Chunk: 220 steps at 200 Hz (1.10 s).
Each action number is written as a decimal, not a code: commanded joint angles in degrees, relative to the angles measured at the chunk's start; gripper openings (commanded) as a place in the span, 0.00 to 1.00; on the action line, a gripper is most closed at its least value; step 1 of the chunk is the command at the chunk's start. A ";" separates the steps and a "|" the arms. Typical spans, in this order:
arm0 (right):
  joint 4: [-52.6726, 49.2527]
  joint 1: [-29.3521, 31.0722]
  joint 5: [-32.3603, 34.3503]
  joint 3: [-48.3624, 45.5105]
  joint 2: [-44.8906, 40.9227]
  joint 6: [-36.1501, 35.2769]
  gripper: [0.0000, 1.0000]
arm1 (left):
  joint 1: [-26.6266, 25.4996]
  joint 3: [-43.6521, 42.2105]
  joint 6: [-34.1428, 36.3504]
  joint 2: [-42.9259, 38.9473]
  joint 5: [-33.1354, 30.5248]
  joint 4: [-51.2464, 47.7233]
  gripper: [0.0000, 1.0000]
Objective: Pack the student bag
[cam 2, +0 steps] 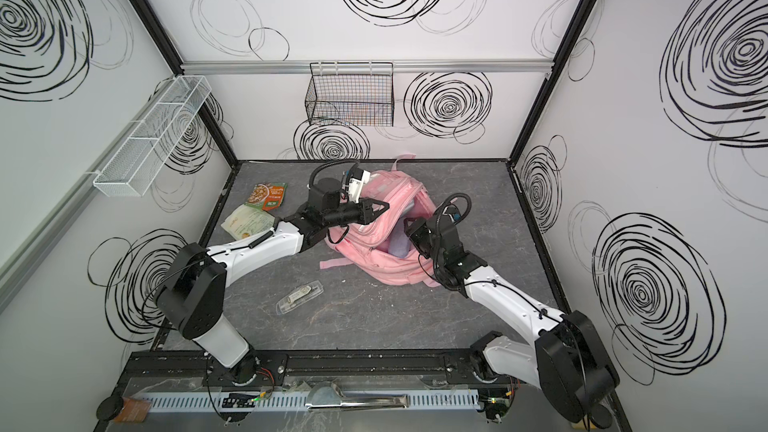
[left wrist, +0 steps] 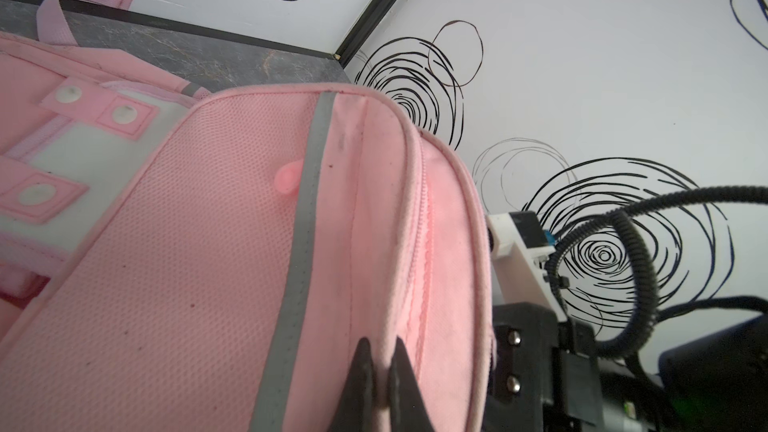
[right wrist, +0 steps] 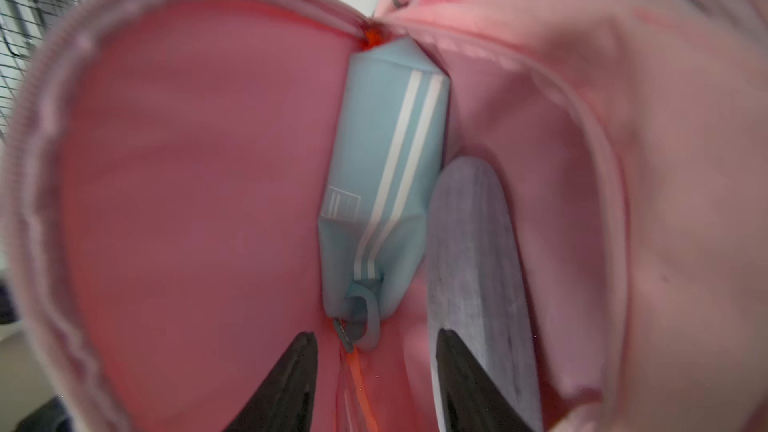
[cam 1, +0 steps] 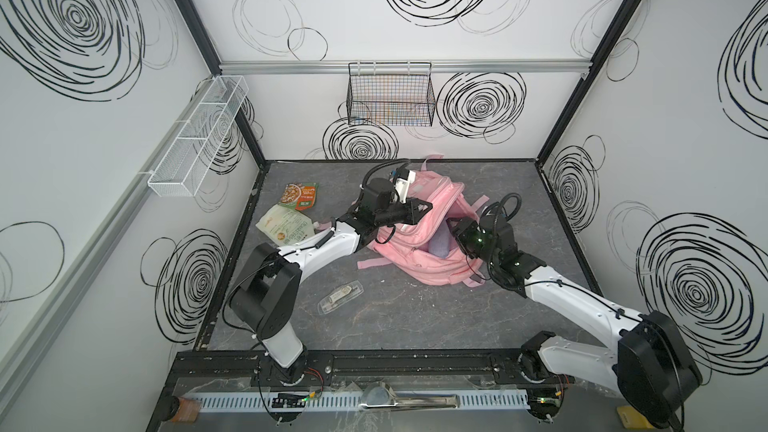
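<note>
The pink student bag lies at the back middle of the table with its main compartment unzipped. My left gripper is shut on the piped edge of the bag's opening and holds it up. My right gripper stands open at the mouth of the bag, nothing between its fingers. Inside lie a light blue pencil case with white stripes and a grey-lavender item.
Two food pouches lie at the back left. A clear plastic case lies in front of the bag. A black wire basket hangs on the back wall, a white mesh basket on the left wall.
</note>
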 commanded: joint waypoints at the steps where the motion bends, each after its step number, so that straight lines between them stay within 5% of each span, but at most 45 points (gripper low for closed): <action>1: 0.19 0.95 3.71 -3.49 0.17 2.39 0.49 | 0.14 0.32 -1.24 -0.78 1.23 8.32 0.00; 34: 2.96 1.18 2.26 -3.30 6.01 3.37 0.53 | -0.03 0.25 -1.12 -0.69 1.13 8.34 0.00; 62: 16.57 1.82 -6.94 -1.17 12.19 2.63 0.53 | -0.30 0.25 -1.28 -0.34 1.13 8.40 0.00; 90: 23.53 2.59 -8.16 0.60 13.08 1.29 0.53 | -0.35 0.23 -1.28 -0.29 1.14 8.32 0.00; 131: 15.59 2.69 -3.81 0.66 7.39 -5.15 0.68 | -0.36 -0.12 -2.48 0.10 1.57 9.27 0.00; 166: 3.54 4.63 -0.34 -2.57 -0.16 -10.34 0.65 | -0.25 -0.12 -3.04 0.39 1.92 9.70 0.00; 220: -8.18 23.60 22.75 -2.97 -9.05 -17.63 0.49 | -0.21 -0.39 -3.68 0.62 2.07 10.21 0.00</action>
